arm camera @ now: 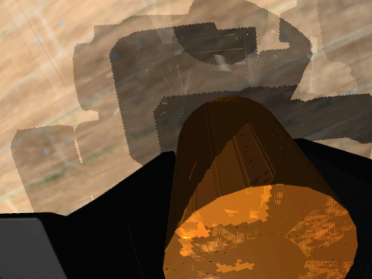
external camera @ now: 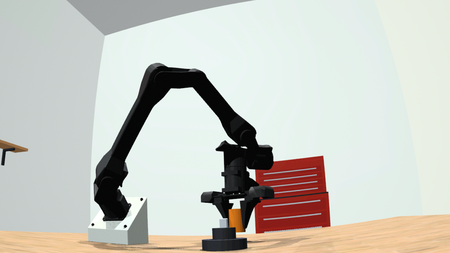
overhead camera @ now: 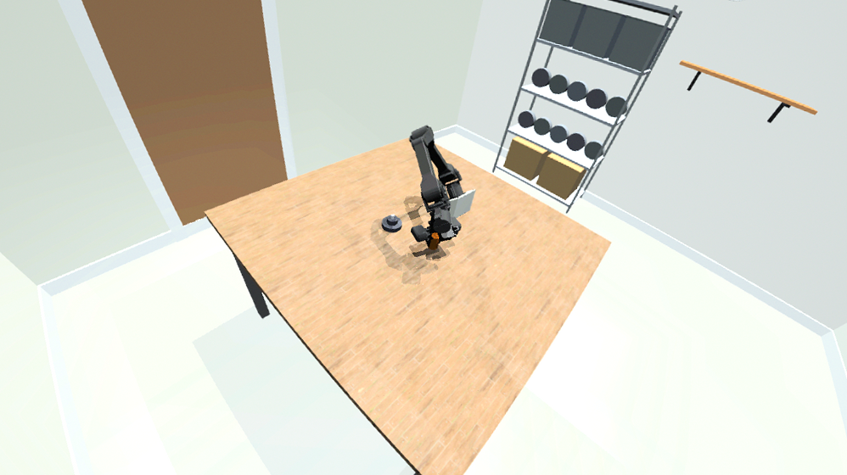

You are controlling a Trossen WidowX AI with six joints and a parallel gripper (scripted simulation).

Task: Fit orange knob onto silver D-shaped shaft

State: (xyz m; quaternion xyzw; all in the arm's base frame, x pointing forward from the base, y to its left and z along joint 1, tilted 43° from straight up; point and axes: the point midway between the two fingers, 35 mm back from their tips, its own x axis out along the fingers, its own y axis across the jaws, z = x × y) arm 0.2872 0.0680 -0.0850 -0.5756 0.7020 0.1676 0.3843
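Observation:
My gripper (external camera: 236, 220) (overhead camera: 433, 240) is shut on the orange knob (external camera: 235, 219) (overhead camera: 433, 240) (arm camera: 248, 201), an upright orange cylinder held a little above the table. In the wrist view the knob fills the lower middle between the black fingers, with its flat top face toward the camera; its hole is hidden. The round dark pedestal (external camera: 224, 240) (overhead camera: 390, 223) stands on the table to the left of the knob in the top view. The short silver shaft (external camera: 223, 222) rises from its middle. The knob is beside the shaft, not over it.
The arm's white base block (external camera: 126, 227) (overhead camera: 463, 201) sits on the wooden table (overhead camera: 472, 336) behind the gripper. A red tool chest (external camera: 295, 192) stands beyond the table. A metal shelf unit (overhead camera: 573, 99) stands by the far wall.

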